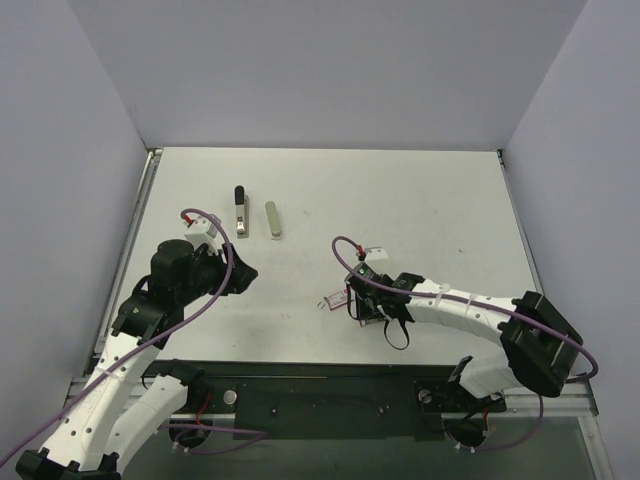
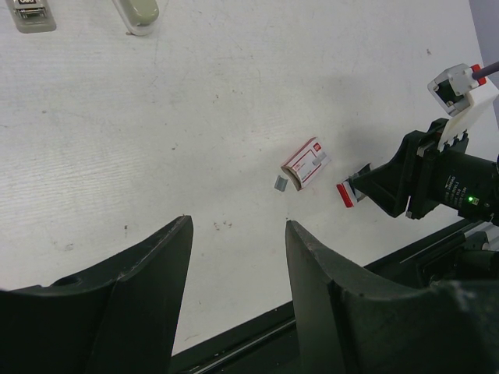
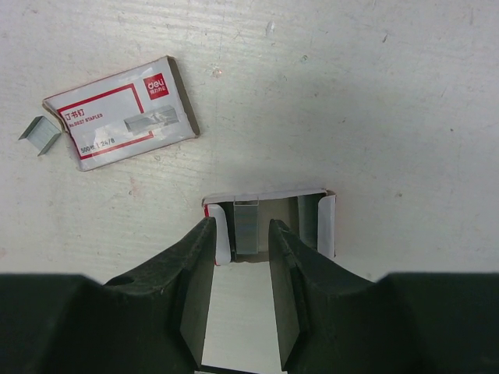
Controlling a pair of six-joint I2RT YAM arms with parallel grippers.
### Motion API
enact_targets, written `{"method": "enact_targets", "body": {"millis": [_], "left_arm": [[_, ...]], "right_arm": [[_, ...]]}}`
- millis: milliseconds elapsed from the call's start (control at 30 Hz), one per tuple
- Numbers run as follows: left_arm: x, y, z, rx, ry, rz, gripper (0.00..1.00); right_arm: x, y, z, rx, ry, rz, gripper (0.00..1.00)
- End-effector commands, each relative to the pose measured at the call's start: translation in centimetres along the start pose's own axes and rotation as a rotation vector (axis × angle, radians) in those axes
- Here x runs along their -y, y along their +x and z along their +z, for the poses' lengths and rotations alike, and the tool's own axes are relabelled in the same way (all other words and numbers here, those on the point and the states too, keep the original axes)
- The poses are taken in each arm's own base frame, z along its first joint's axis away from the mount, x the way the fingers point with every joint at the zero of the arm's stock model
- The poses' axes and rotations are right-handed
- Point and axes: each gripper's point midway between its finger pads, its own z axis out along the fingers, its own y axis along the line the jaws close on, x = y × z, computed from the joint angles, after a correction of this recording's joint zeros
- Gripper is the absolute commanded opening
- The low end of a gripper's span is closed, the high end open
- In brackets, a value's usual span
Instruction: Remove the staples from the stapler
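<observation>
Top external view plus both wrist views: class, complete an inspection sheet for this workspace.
Surface: white table, faintly speckled.
Job's things: stapler lying beyond the left arm, untouched; staples, a short strip beside the box sleeve.
Clutter: grey bar beside the stapler; red-white box sleeve; open tray holding another strip.
Grippers: left gripper fingers open, empty; right gripper fingers apart, flanking the tray's strip.
Cables: purple cable along each arm.
Surroundings: plain grey walls; dark frame with metal rails along the table's front edge.
</observation>
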Motion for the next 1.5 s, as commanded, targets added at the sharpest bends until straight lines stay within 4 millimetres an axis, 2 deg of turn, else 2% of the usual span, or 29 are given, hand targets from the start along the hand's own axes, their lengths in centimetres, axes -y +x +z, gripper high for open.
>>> {"method": "enact_targets", "body": {"millis": [0, 333, 867, 1233, 1467], "left_arm": [[0.5, -1.2, 0.1, 0.047, 0.028, 0.014, 0.61], [0.4, -1.1, 0.2, 0.044, 0.026, 0.013, 0.61], [0.4, -1.1, 0.2, 0.045, 0.025, 0.012, 0.61], [0.5, -1.1, 0.1, 0.046, 0.027, 0.012, 0.61], [0.5, -1.1, 0.2, 0.044, 0.026, 0.013, 0.61]], "right_arm": [[0.6, 1.1, 0.3, -0.032, 0.038, 0.000, 0.29], [0.7, 1.5, 0.8, -0.049, 0.056, 0.018, 0.25], [0.9, 1.9, 1.2, -0.066, 0.073, 0.028, 0.23], [0.8, 1.8, 1.3, -0.065, 0.074, 0.026, 0.11], [0.8, 1.2, 0.7, -0.045, 0.064, 0.031, 0.05]]}}
